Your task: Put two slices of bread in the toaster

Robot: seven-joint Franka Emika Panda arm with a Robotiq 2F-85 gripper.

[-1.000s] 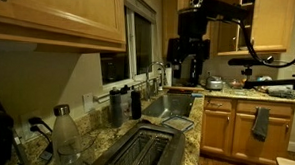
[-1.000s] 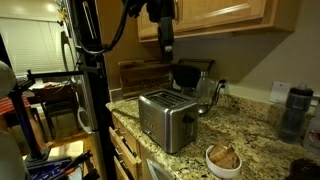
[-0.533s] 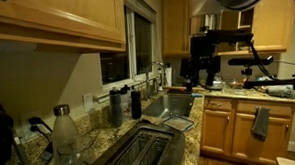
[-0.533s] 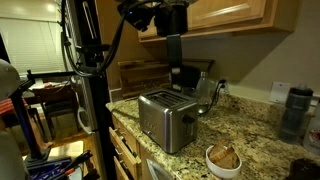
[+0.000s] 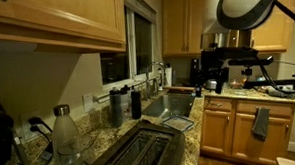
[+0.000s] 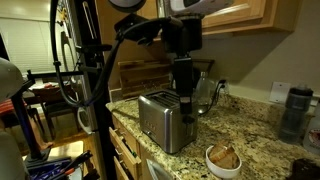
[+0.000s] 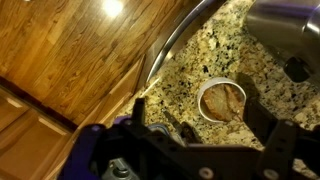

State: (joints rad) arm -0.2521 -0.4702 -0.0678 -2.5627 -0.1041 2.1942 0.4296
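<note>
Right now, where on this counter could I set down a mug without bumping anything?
Bare granite lies between the toaster, the bowl of bread slices and the dark tumbler. Behind the toaster it is crowded: a glass jug stands there.

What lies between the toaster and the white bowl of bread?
Nothing: just bare granite countertop between the toaster and the white bowl of bread, seen in an exterior view and the wrist view.
</note>
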